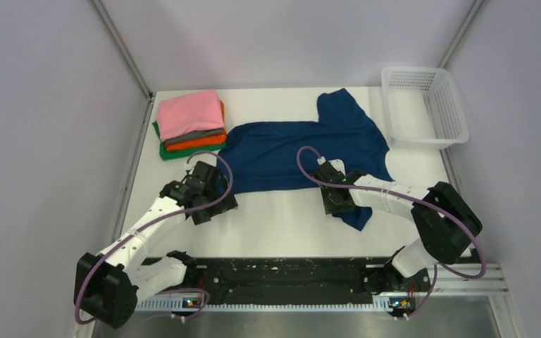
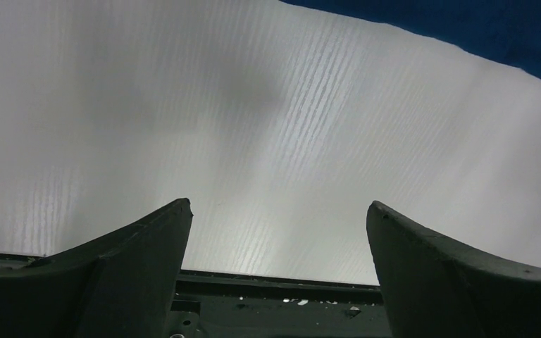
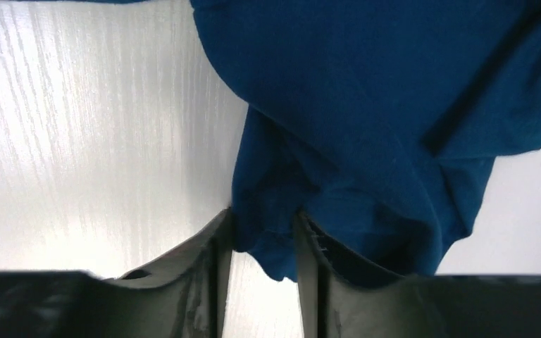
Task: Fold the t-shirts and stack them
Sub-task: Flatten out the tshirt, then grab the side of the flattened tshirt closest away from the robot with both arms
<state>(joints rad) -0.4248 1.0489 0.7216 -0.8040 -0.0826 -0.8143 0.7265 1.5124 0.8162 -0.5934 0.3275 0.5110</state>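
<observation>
One navy t-shirt [image 1: 303,144]: centre of surface [image 1: 282,225], spread but rumpled, near right corner bunched.
Right end effector [image 3: 264,224]: fingers pinching narrow fold of that corner.
Left end effector [image 2: 278,211]: spread wide, empty, above bare surface near shirt's near left hem.
Folded stack [image 1: 191,120]: pink on top, far left, just beside shirt's edge.
Risks:
- thin pinch slipping out on lift
- one-sided pull dragging cloth askew, adding wrinkles
- shirt sliding into stack, toppling it
- left end effector closing short of hem, catching nothing
</observation>
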